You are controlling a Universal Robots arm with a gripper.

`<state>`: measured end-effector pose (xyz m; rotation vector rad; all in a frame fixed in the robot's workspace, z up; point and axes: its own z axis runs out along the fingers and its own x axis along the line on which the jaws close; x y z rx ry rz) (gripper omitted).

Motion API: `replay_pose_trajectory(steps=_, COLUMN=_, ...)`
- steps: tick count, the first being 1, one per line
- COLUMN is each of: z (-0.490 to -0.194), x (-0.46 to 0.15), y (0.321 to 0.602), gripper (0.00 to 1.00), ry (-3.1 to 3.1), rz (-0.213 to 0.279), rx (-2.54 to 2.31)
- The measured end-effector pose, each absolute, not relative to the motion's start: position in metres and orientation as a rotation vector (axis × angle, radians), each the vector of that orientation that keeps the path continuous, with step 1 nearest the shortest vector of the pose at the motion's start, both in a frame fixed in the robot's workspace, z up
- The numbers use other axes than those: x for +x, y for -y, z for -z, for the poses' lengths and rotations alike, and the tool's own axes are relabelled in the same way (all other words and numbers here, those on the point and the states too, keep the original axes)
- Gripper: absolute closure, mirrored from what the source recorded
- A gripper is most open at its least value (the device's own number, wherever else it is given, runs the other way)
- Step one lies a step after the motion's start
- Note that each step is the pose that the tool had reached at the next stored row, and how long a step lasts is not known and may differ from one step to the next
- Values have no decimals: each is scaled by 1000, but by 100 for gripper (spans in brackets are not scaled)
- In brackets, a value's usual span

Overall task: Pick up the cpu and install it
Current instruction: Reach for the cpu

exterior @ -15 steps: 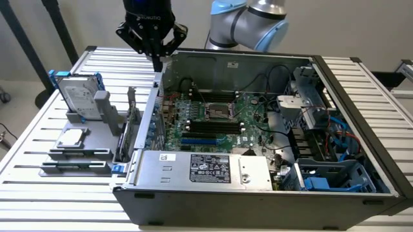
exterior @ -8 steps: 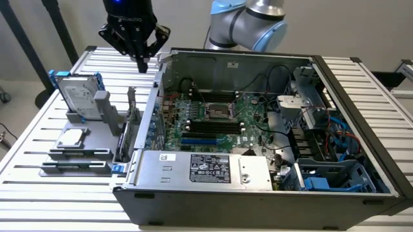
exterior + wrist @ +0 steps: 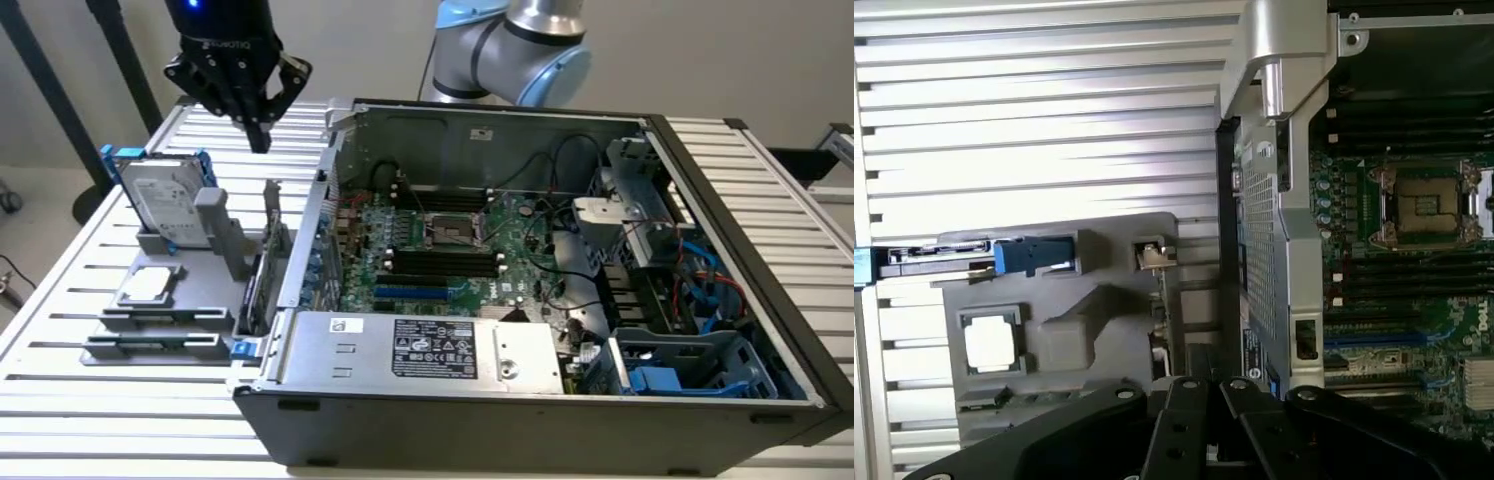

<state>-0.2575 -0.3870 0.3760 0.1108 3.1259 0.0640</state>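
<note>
Hovering empty, fingers pressed together, the gripper (image 3: 258,132) hangs above the grey fixture (image 3: 150,349) presenting the cpu (image 3: 147,285), seemingly for pickup.

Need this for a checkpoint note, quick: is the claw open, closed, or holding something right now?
Claw: closed, holding nothing; the cpu lies apart from it, ungripped.

SETTING: robotics lab or test workshop | EVIDENCE: grey-and-blue robot arm (image 3: 514,45) with black gripper (image 3: 258,138) above a slatted metal table (image 3: 120,420) | open desktop computer case (image 3: 534,420), motherboard (image 3: 441,250) exposed | grey parts fixture (image 3: 220,225) beside the case | plain pale wall (image 3: 747,50) behind
</note>
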Motion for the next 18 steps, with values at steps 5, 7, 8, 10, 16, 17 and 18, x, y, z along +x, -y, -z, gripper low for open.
replay_pose_trajectory(steps=5, z=-373, x=-280, y=385, gripper=89, ry=-3131, rz=-60, rx=111)
replay_pose_trajectory(steps=7, z=-372, x=-290, y=385, gripper=89, ry=-3134, rz=-58, rx=111)
replay_pose_trajectory(steps=8, z=-371, x=-294, y=384, gripper=89, ry=-3135, rz=-58, rx=111)
replay_pose_trajectory(steps=10, z=-370, x=-303, y=383, gripper=89, ry=-3138, rz=-56, rx=112)
replay_pose_trajectory(steps=16, z=-367, x=-330, y=381, gripper=89, ry=-3147, rz=-51, rx=112)
replay_pose_trajectory(steps=17, z=-366, x=-335, y=381, gripper=89, ry=-3149, rz=-50, rx=112)
replay_pose_trajectory(steps=18, z=-365, x=-339, y=381, gripper=89, ry=-3150, rz=-50, rx=112)
